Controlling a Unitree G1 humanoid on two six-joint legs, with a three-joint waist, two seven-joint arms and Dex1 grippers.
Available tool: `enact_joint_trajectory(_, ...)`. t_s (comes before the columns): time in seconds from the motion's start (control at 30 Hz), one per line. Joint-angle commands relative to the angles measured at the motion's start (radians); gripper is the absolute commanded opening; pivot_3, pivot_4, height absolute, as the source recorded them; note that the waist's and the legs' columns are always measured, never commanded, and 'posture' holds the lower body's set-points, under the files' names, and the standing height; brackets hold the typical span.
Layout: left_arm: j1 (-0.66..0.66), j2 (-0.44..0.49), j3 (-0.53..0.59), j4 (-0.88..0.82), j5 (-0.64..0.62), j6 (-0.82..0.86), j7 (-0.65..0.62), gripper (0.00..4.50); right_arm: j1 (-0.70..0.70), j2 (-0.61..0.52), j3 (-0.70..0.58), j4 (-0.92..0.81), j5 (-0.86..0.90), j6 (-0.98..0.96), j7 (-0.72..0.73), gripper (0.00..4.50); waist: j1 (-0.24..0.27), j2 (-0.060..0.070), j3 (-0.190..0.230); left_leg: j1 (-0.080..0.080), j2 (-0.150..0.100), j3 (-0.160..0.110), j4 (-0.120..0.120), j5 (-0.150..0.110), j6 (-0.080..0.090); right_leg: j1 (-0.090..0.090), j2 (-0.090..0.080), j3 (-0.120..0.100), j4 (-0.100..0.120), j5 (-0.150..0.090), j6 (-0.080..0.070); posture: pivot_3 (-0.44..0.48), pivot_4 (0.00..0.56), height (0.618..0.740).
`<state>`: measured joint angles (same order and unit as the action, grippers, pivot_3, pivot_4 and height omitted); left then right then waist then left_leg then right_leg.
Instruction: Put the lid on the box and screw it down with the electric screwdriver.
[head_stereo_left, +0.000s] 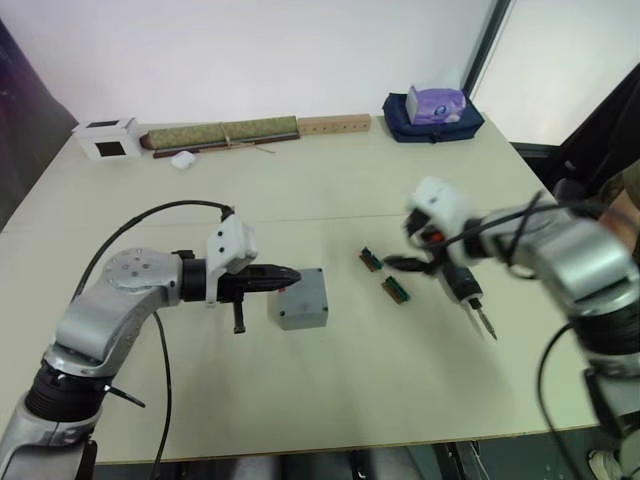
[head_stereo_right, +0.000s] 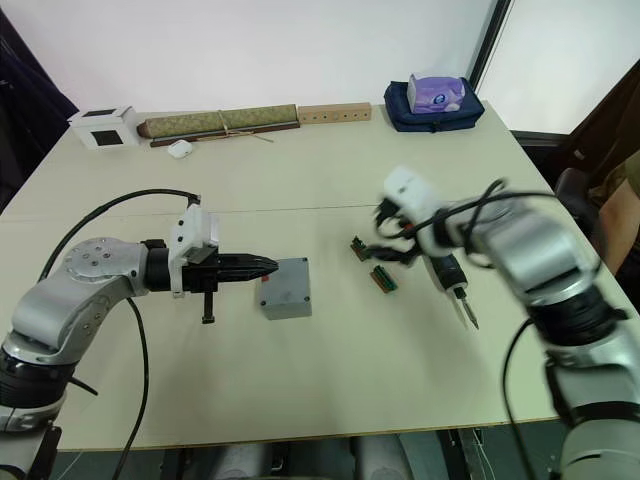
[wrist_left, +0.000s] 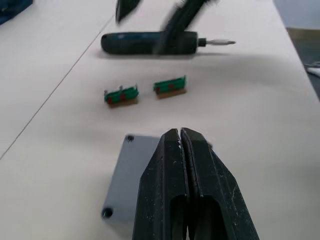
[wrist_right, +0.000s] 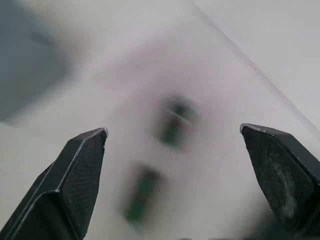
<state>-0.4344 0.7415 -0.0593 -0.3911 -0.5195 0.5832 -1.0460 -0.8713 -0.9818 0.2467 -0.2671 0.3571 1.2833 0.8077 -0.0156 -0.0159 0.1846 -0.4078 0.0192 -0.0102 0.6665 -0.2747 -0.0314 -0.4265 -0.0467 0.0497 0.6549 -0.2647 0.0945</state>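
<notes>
The grey box (head_stereo_left: 301, 299) stands mid-table with the grey lid (wrist_left: 125, 172) lying flat on top, its corner screw holes showing. My left gripper (head_stereo_left: 287, 275) is shut with nothing in it, and its tips hover just above the lid's left part. The black electric screwdriver (head_stereo_left: 462, 284) lies on the table to the right, with its metal bit pointing toward the front edge. My right gripper (head_stereo_left: 408, 257) hovers open beside the screwdriver's handle, above two green circuit boards, with nothing between its fingers (wrist_right: 75, 175).
Two small green circuit boards (head_stereo_left: 371, 260) (head_stereo_left: 396, 290) lie between box and screwdriver. Along the back edge stand a white cube with a dark window (head_stereo_left: 107, 140), a long green roll (head_stereo_left: 222, 132), a wooden block (head_stereo_left: 333, 124) and a blue bag (head_stereo_left: 432, 112).
</notes>
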Motion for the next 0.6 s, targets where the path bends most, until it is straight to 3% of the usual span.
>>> enact_joint_trajectory(0.03,-0.034,-0.018,-0.016,-0.013,-0.01,-0.03,-0.022,0.0,-0.092,-0.078,0.087,0.113,-0.02,0.108,0.047,4.43,-0.007,0.0,0.0,0.0,0.0,0.0,0.0,0.0,0.0,0.0,0.0,0.0,0.0,0.0,0.0,0.0,0.15,0.74)
enact_joint_trajectory(0.17,-0.046,-0.043,-0.031,-0.021,-0.009,-0.031,-0.017,0.0,-0.138,-0.108,0.173,0.23,-0.03,0.114,0.105,4.43,-0.011,0.0,0.0,0.001,0.002,0.001,-0.001,0.0,0.0,0.0,0.002,0.0,0.0,0.0,0.0,0.0,0.15,0.74)
enact_joint_trajectory(0.4,-0.046,-0.072,-0.062,-0.022,0.014,-0.046,-0.003,0.0,-0.207,-0.055,0.287,0.443,-0.036,0.137,0.182,4.43,-0.014,0.0,0.0,0.0,0.001,0.001,-0.001,0.0,0.0,-0.001,0.001,0.001,0.0,0.0,0.0,0.0,0.15,0.74)
enact_joint_trajectory(0.6,-0.025,-0.077,-0.061,-0.018,0.028,-0.073,-0.002,0.0,-0.238,0.052,0.382,0.595,-0.08,0.115,0.202,4.43,-0.006,0.0,0.0,0.0,0.001,0.001,-0.001,0.0,0.0,-0.001,0.001,0.001,0.0,0.0,0.0,0.0,0.15,0.74)
